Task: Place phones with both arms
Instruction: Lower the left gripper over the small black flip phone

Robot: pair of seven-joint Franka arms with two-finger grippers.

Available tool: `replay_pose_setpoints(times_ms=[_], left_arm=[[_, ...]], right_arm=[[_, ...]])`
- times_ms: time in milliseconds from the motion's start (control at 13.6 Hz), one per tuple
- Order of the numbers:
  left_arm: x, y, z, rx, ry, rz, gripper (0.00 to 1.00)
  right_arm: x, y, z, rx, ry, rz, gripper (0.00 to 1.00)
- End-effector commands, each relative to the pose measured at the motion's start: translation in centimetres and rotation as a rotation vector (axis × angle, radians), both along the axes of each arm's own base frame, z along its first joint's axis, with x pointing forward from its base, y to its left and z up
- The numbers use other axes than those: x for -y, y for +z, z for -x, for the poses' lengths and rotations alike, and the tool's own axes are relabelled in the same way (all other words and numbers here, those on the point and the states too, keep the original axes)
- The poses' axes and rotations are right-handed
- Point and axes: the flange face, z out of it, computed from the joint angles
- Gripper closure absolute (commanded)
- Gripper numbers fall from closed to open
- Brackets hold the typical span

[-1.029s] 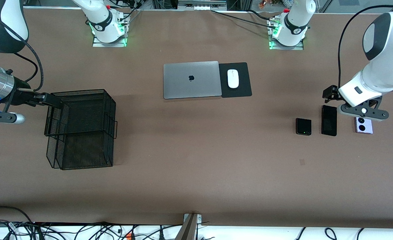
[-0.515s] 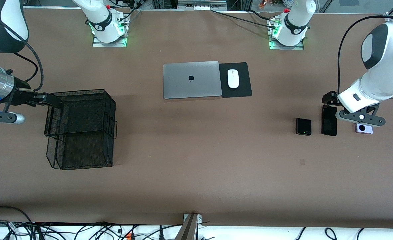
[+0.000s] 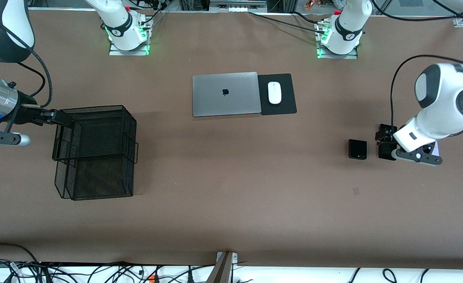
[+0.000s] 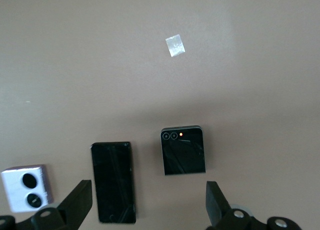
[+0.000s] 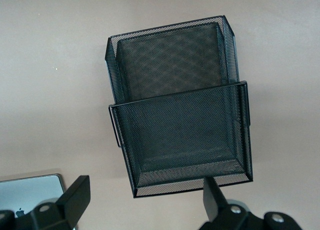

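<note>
Three phones lie in a row on the brown tabletop (image 3: 231,204) toward the left arm's end. The square black phone (image 3: 357,149) lies flat at the end of the row toward the middle of the tabletop, a small light showing on it. Just beside it, apart, lies the longer black phone (image 4: 114,182), and next to that the lavender phone (image 4: 26,188) with its two black circles; in the front view both are largely hidden under the left arm. The left pincer (image 4: 145,202) is coming down, still well above the row, its fingers spread wide and empty, with the longer black phone and the square black one showing between them in the left wrist view. A small pale patch (image 4: 175,45) sits on the tabletop nearer the front camera than the phones. Toward the right arm's end stands a black wire-mesh basket (image 3: 94,151) in two tiers. The right pincer (image 5: 142,202) waits over the basket's edge, its fingers likewise spread and holding nothing. Near the middle, closer to the arm bases, a closed silver laptop (image 3: 225,94) lies beside a black mouse pad (image 3: 286,106) carrying a white mouse (image 3: 274,92).
</note>
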Motion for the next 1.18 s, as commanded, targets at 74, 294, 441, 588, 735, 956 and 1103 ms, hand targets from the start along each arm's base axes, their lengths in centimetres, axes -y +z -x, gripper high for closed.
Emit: replay_pose_setpoints(times_ms=[74, 294, 441, 588, 735, 956, 1103], left_arm=[[0.4, -4.1, -0.8, 0.012, 0.053, 0.002, 0.0], [1.1, -7.6, -0.3, 0.026, 0.075, 0.021, 0.0], [1.7, -10.0, 1.2, 0.067, 0.102, 0.038, 0.0], [1.9, -11.5, 2.6, 0.071, 0.102, 0.045, 0.0], [2.0, -12.8, 4.4, 0.063, 0.092, 0.043, 0.0], [2.3, -14.3, 5.9, 0.033, -0.032, -0.029, 0.0], [2.6, -15.0, 6.6, 0.016, -0.046, -0.034, 0.0]], right_arm=[[-0.2, 0.1, 0.2, 0.002, 0.002, 0.0, 0.0], [-0.1, 0.1, 0.2, 0.002, 0.002, 0.002, 0.0], [-0.1, 0.1, 0.2, 0.002, 0.002, 0.002, 0.0], [-0.1, 0.1, 0.2, 0.002, 0.002, 0.002, 0.0], [-0.1, 0.1, 0.2, 0.002, 0.002, 0.002, 0.0], [-0.1, 0.1, 0.2, 0.002, 0.002, 0.002, 0.0], [-0.1, 0.1, 0.2, 0.002, 0.002, 0.002, 0.0]])
